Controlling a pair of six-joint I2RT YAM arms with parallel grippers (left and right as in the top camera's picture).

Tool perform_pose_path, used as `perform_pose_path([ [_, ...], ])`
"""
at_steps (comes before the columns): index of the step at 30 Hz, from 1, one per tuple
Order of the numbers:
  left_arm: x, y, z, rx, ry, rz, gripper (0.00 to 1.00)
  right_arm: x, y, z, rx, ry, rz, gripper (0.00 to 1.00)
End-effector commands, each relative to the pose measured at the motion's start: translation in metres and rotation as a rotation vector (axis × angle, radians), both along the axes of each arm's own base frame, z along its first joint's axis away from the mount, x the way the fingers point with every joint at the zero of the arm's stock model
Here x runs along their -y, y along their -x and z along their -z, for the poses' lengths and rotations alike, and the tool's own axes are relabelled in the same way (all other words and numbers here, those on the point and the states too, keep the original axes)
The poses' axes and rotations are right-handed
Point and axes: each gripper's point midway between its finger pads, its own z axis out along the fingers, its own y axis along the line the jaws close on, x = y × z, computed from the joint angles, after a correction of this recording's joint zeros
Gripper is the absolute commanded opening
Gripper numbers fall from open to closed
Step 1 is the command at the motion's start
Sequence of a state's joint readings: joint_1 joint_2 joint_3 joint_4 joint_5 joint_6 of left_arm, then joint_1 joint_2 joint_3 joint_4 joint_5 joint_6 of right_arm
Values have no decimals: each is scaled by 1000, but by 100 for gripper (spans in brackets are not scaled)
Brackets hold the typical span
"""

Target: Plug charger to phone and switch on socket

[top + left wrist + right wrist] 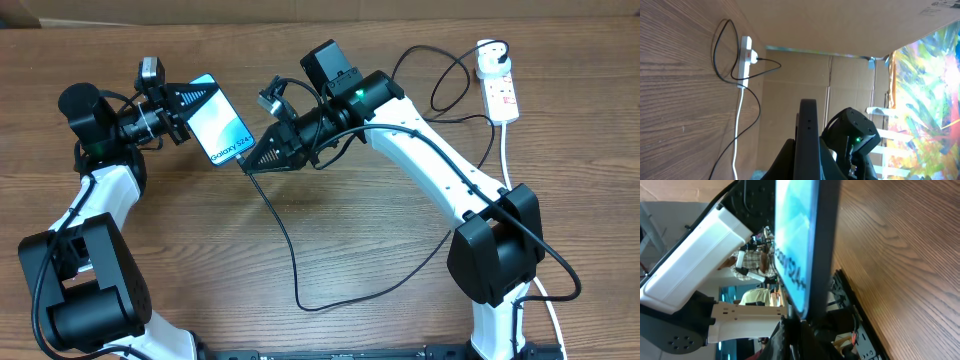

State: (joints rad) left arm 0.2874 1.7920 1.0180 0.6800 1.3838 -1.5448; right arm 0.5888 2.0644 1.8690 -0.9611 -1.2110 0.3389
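Observation:
My left gripper is shut on the phone and holds it off the table, cyan screen up. In the left wrist view the phone shows edge-on between the fingers. My right gripper is shut on the charger's connector end, right at the phone's "Galaxy" end. In the right wrist view the phone fills the middle, its lower end meeting my right gripper; whether the tip is seated is hidden. The black charger cable loops across the table to the white socket.
The socket lies at the far right with its white cord running toward the right arm's base. Cardboard walls stand behind the table. The left arm's base sits at the front left.

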Motion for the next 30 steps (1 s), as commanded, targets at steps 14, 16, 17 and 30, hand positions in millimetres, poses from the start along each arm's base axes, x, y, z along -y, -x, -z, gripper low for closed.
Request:
perform_pose_path([
  [14,5,4,-11,23,-3,33,4,0,5,-13,9,-38,-15,4],
  [16,5,4,-11,23,-3,33,4,-1,5,-13,11,-39,-16,4],
  [17,5,4,-11,23,-3,34,4,-1,5,-13,12,-37,-16,4],
  [30,5,4,-11,23,-2,35,4,-1,4,-10,15,-22,-9,4],
])
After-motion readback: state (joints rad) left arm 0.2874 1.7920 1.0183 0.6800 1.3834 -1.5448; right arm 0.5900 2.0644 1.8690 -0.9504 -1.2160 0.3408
